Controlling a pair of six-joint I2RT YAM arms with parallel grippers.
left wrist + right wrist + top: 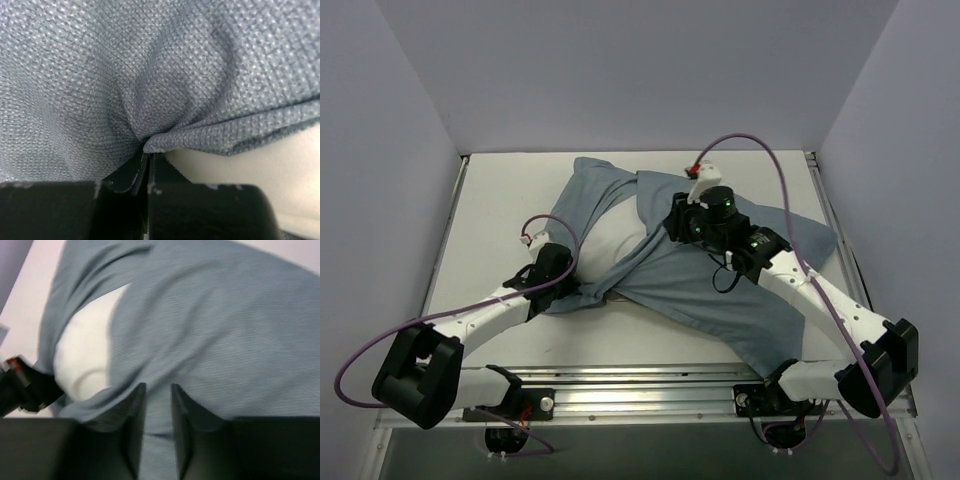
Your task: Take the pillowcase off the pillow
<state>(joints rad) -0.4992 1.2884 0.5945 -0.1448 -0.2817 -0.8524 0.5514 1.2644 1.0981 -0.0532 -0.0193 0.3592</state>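
The left gripper (148,156) is clenching a gathered fold of the large, soft, plain grey-blue fabric pillowcase (720,290). Its jaws are pressing together on the cloth right at the hem, and the weave is puckering into creases that fan out from the pinch. Just beside that hem, the plump plain white pillow (610,235) is showing through the cover's open mouth, with a band of fabric crossing in front of it at the near side.

The right gripper (157,390) is hovering over the middle of the pillowcase. Its jaws are standing narrowly parted and gripping nothing, with only cloth showing through the gap.

The pillowcase is sprawling across the centre of the flat white table (500,200). Its far corner is reaching close to the back wall, its right corner is lying near the table's right edge, and its near hem is running close to the metal rail (650,385) where the arms are mounted. A bare tabletop is showing to the left of the fabric, between it and the left wall.
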